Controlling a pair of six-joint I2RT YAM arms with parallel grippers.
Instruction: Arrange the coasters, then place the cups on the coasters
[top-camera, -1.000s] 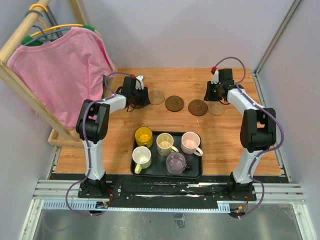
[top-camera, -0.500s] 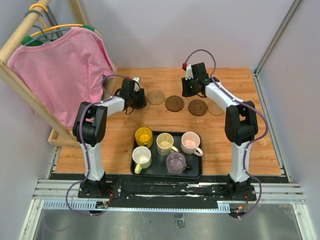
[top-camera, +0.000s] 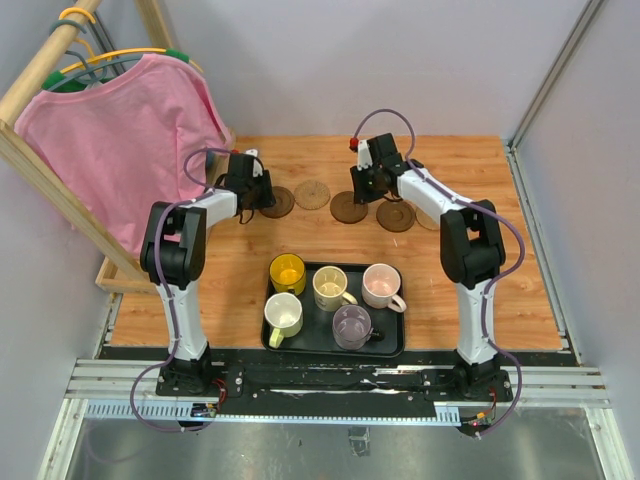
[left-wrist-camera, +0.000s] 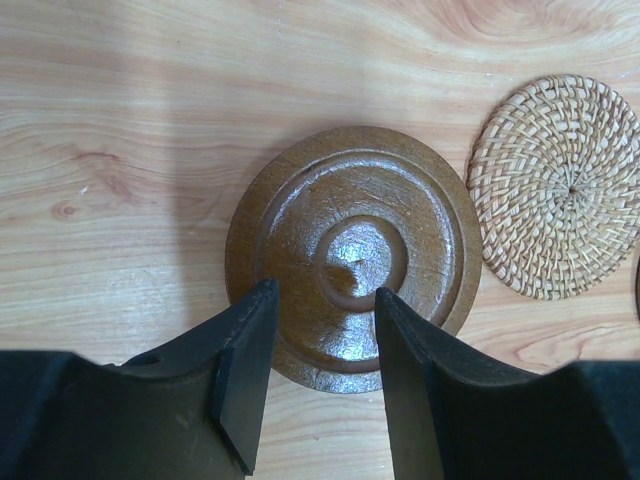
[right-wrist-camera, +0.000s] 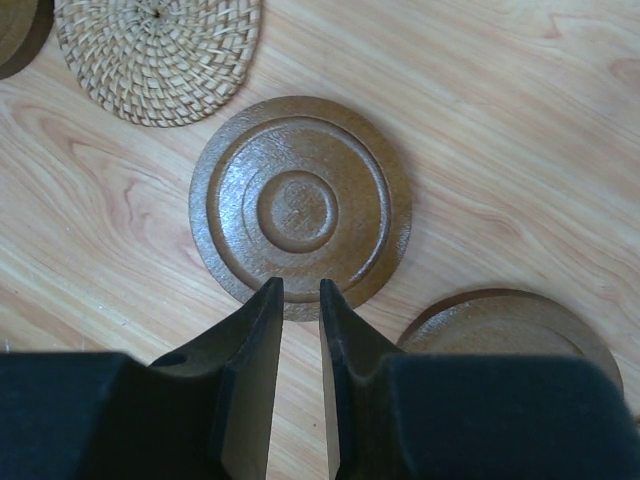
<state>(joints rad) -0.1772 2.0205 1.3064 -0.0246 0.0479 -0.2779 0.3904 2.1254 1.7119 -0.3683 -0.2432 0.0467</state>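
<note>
Since the right gripper (top-camera: 362, 192) got swung over to the middle brown coaster (top-camera: 349, 207), jaws nearly closed and empty, coaster spacing is probably being tidied; left gripper (top-camera: 262, 197) partly open, nothing gripped.

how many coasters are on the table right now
5, in a row across the far side of the table: dark brown coaster under the left tool, woven coaster, dark brown coaster under the right tool, dark brown coaster, and a tan one partly hidden behind the right arm.
</note>
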